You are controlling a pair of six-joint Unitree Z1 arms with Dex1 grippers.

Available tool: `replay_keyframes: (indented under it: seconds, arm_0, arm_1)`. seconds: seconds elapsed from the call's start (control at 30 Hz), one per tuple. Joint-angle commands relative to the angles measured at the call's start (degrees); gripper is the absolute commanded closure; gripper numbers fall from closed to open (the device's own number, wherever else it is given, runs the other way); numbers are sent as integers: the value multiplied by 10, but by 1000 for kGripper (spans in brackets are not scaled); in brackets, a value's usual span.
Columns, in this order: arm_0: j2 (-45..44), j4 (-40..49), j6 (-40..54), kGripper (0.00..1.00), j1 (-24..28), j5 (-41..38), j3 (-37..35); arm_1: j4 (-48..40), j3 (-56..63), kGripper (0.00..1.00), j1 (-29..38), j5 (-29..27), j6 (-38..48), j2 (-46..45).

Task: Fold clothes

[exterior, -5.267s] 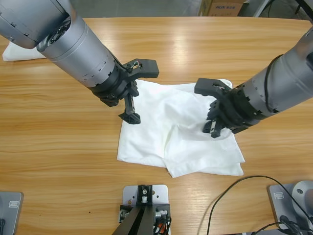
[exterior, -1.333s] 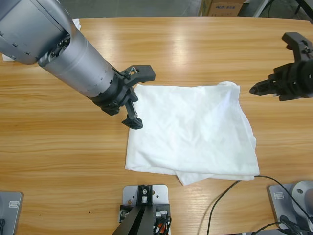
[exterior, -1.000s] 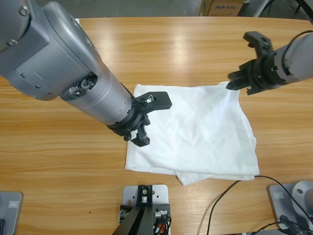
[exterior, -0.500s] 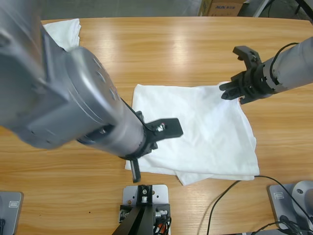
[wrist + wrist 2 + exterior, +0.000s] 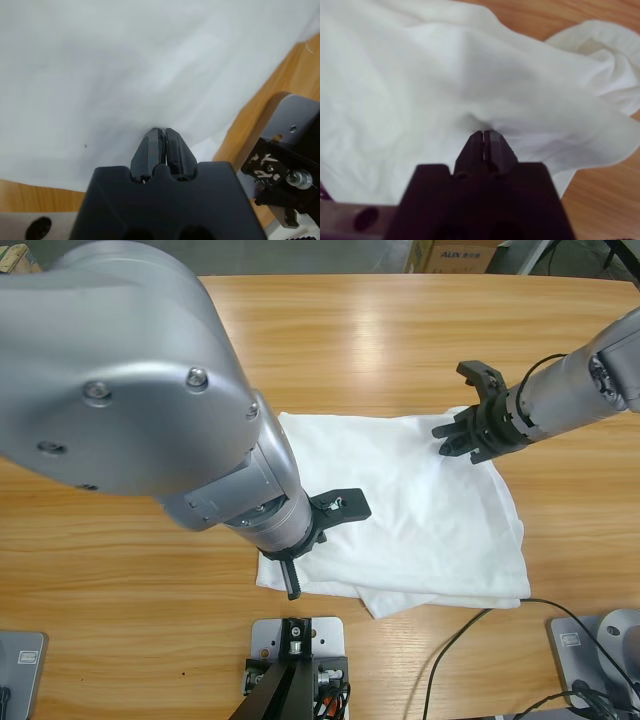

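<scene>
One white T-shirt (image 5: 420, 510) lies folded flat on the wooden table (image 5: 350, 340), with a lower layer sticking out along its near edge. My left gripper (image 5: 292, 585) is shut, and its tips touch the shirt's near left corner. In the left wrist view the left gripper (image 5: 162, 131) presses into the T-shirt (image 5: 150, 60), which bears a tiny dark mark (image 5: 85, 146). My right gripper (image 5: 445, 432) is shut at the far right corner. There the right gripper (image 5: 484, 132) dents the T-shirt (image 5: 420, 75), which puckers around it.
The left arm's big silver elbow (image 5: 130, 390) hides the table's far left part. A cardboard box (image 5: 450, 255) stands beyond the far edge. A black cable (image 5: 470, 635) curls over the table near the shirt's near right corner. Bare wood lies along the far side.
The left arm swung from the shirt's left edge down to its near left corner. The right gripper came in from the right onto the far right corner. The shirt slid right and flattened earlier.
</scene>
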Motion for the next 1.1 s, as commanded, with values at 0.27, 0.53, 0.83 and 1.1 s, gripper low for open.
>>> replay_keyframes:
  seconds: [0.27,0.53,0.83,1.1]
  arm_0:
    - [39,-8,-15,1000,12,-9,-5]
    - [16,-8,-14,1000,20,-7,-1]
    - [7,-7,-14,1000,24,-3,-3]
    - [3,-5,-24,1000,24,-3,-6]
  arm_1:
    - [-24,-11,1000,-143,-32,-60,61]
    - [201,-97,1000,-79,-94,5,-231]
    - [105,54,1000,189,-99,253,-283]
    - [-78,180,1000,209,-57,280,-154]
